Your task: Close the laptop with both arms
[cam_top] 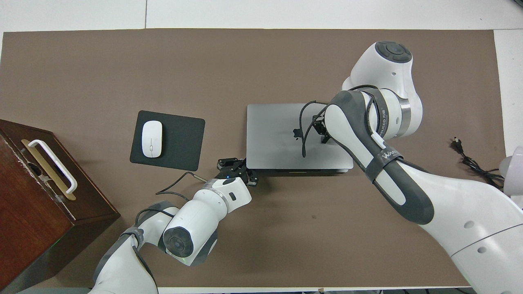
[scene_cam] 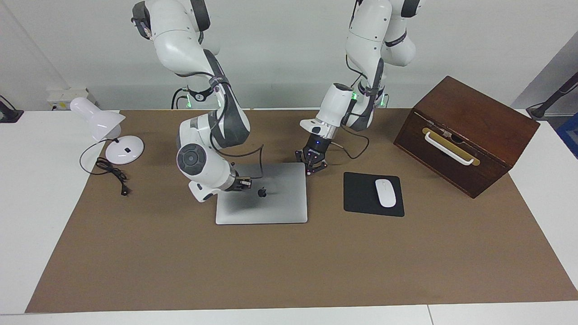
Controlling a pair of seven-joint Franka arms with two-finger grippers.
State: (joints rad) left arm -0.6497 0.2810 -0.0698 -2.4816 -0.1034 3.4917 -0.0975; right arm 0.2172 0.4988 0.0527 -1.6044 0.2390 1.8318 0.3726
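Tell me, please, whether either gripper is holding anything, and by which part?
Nothing is held. The shut right gripper presses on the thin silver-grey metal laptop lid; the shut left gripper sits at its corner.

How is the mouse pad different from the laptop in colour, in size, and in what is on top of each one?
The mouse pad is black, while the laptop is silver-grey with a dark apple logo. The mouse pad covers less of the mat than the laptop does. A white mouse lies on the mouse pad, but the right claw is over the laptop's lid. Both are flat rectangles lying beside each other on the brown mat.
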